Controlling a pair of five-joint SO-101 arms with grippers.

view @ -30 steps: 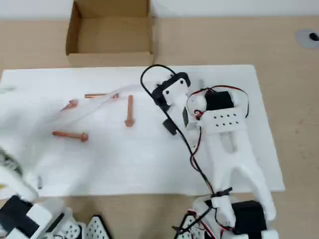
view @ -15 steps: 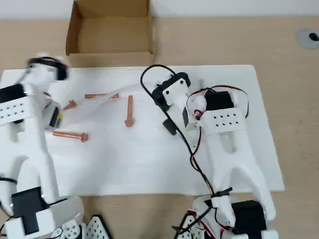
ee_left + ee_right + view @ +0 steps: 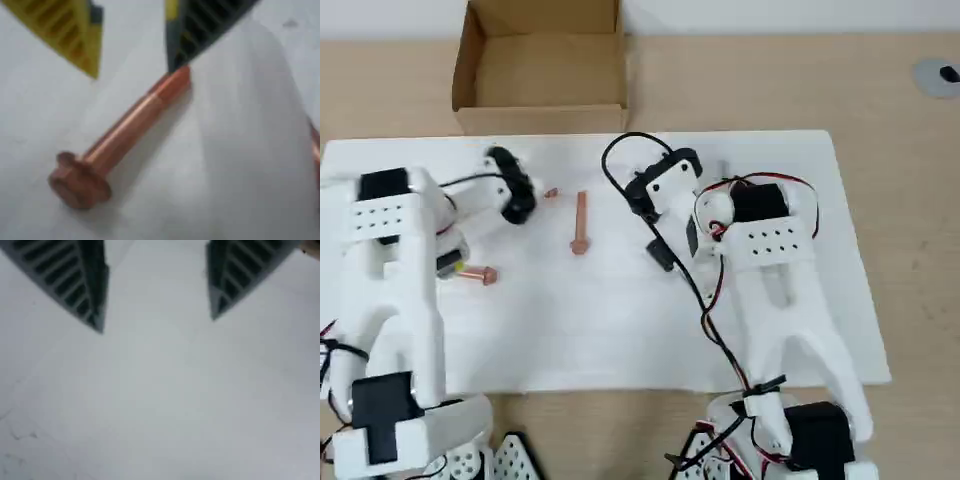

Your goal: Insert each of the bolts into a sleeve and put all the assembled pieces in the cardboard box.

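A copper bolt (image 3: 120,137) with a hex head lies on the white mat, just below my left gripper (image 3: 132,67), which is open. The dark fingertip (image 3: 175,57) sits at the bolt's shaft end and the yellow one stands off to the side. From above, this bolt's head (image 3: 480,274) pokes out from under the left arm, with the left gripper (image 3: 448,263) beside it. A second bolt (image 3: 580,222) lies mid-mat, and a third bolt's tip (image 3: 551,192) shows beside the left wrist. My right gripper (image 3: 156,317) is open over bare mat, to the right of the second bolt (image 3: 672,245).
The open cardboard box (image 3: 540,118) stands on the wooden table behind the white mat (image 3: 620,320). A black cable (image 3: 615,165) loops from the right arm toward the box. The mat's near half is free between the two arms.
The left arm has swung in from the lower left onto the mat and now covers two of the left-hand bolts. The right arm has not moved.
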